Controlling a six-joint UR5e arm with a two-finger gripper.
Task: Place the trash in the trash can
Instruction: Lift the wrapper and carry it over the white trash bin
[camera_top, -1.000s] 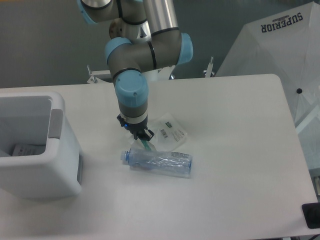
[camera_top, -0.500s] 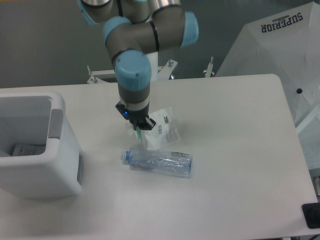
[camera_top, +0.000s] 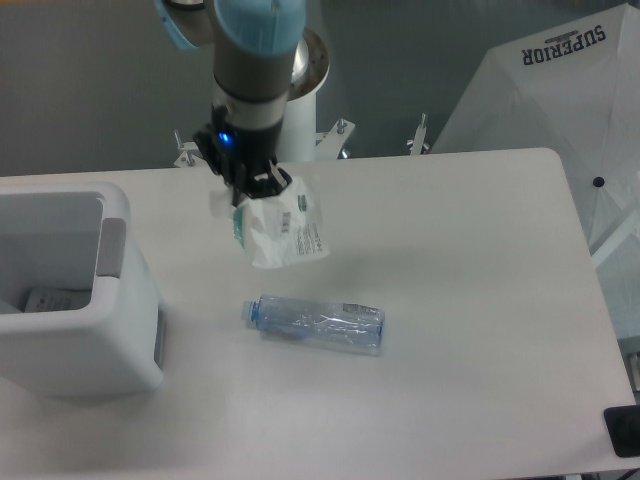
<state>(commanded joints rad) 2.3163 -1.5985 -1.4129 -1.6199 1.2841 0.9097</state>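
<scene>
White plastic fills a small part of my remote view: one crumpled wrapper (camera_top: 282, 228) hangs clear of the table (camera_top: 470, 300), pinched at its top by my single gripper (camera_top: 252, 184). Below the gripper and slightly to the right, one crushed clear bottle (camera_top: 315, 324) lies on its side. One trash can (camera_top: 75, 300) stands lower left of it.

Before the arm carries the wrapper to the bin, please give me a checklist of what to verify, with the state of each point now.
1. Wrapper hangs from the claw: ok.
2. Wrapper is lifted off the table: ok.
3. Grip is firm enough for the transfer: cannot tell.
4. Trash can opening is uncovered: ok.
5. Claw is above the trash can: not ok, it is to the right of it.
6. Bottle is binned: not ok, it lies on the table.
</scene>
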